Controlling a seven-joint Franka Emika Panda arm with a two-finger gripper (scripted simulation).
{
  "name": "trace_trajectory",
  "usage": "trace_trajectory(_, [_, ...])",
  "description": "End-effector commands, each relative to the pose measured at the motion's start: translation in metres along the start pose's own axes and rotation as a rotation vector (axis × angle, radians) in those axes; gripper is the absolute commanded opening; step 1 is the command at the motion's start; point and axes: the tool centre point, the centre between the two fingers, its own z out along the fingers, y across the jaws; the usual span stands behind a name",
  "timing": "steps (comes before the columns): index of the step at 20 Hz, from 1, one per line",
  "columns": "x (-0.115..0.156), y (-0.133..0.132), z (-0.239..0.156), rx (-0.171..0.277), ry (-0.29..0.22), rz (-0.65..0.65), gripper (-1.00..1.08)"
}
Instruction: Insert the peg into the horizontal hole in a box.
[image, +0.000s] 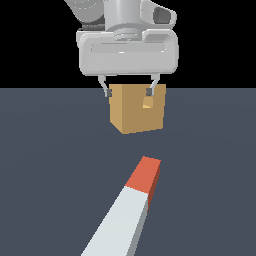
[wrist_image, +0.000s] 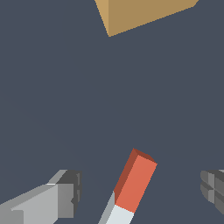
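While black fills the backdrop, peg (image: 131, 210) lies on slate-grey floor (image: 50, 150).

A flat, matte slate-blue floor (image: 50, 150) spreads across the lower part of the exterior view, plain and unmarked, meeting a solid black backdrop (image: 30, 45) along a straight level horizon. In the wrist view the same slate-blue surface (wrist_image: 52, 87) fills nearly the whole picture.
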Motion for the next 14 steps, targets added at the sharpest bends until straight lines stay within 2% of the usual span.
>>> trace_trajectory(1, [0.0,0.0,0.0,0.0,0.0,0.0,1.0])
trace_trajectory(5, [-0.007,0.001,0.005,0.001,0.0,0.017,1.0])
trace_trajectory(8, [-0.023,0.003,0.014,0.003,-0.001,0.054,1.0])
trace_trajectory(14, [-0.08,0.003,0.05,0.011,-0.004,0.188,1.0])
